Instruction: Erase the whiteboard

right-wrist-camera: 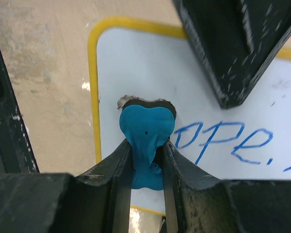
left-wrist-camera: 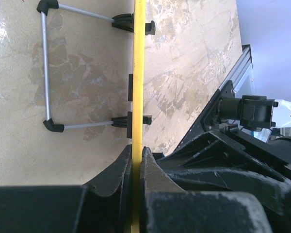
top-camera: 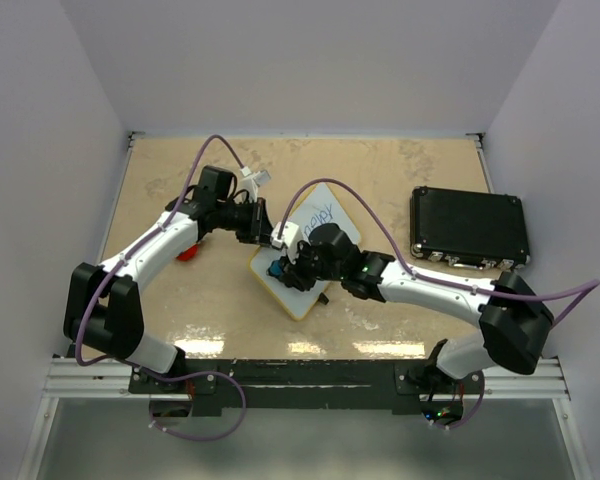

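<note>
The whiteboard (top-camera: 315, 235), white with a yellow frame, is held up above the table's middle with blue handwriting (top-camera: 320, 213) on its far half. My left gripper (top-camera: 277, 238) is shut on its left edge; in the left wrist view the jaws (left-wrist-camera: 137, 153) pinch the yellow frame (left-wrist-camera: 139, 73) seen edge-on. My right gripper (top-camera: 286, 270) is shut on a blue eraser (top-camera: 278, 270) over the board's near part. In the right wrist view the gripper (right-wrist-camera: 146, 145) holds the eraser (right-wrist-camera: 146, 127) against the white surface (right-wrist-camera: 136, 63), just left of the blue writing (right-wrist-camera: 223, 141).
A black rectangular case (top-camera: 469, 228) lies at the right. A small red object (top-camera: 187, 253) shows under my left arm. A wire stand (left-wrist-camera: 44, 73) with black tabs (left-wrist-camera: 136, 22) sticks out from the board's edge. White walls enclose the table.
</note>
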`<action>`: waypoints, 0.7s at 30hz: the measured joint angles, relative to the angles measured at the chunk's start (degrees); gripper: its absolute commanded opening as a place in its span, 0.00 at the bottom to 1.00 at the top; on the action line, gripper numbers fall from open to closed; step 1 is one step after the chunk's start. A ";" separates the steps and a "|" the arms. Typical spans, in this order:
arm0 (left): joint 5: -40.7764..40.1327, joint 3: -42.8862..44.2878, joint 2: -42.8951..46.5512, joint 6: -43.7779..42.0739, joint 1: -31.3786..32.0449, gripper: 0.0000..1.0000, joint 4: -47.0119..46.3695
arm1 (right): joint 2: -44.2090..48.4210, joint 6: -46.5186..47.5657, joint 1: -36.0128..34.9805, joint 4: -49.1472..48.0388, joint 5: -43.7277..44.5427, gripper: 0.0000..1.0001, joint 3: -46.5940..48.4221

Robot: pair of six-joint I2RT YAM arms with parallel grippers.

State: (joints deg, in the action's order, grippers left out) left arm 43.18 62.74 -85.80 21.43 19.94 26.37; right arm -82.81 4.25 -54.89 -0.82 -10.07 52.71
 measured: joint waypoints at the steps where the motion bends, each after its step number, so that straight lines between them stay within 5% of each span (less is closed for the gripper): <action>1: 0.04 -0.09 0.00 0.00 0.00 0.00 -0.09 | 0.44 0.04 0.15 0.24 -0.11 0.00 -0.74; 11: 0.04 -0.37 0.33 -0.02 0.02 0.00 -0.24 | 2.49 1.29 1.29 4.44 -0.59 0.00 -4.96; 21: 0.02 -0.37 0.33 -0.13 0.02 0.00 -0.35 | -1.20 1.01 1.29 6.80 -0.33 0.00 6.56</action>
State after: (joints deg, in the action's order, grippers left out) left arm 43.20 62.37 -85.47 21.30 19.97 26.02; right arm -84.01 5.26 -53.60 5.98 -10.39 59.27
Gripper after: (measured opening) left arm 0.085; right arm 0.287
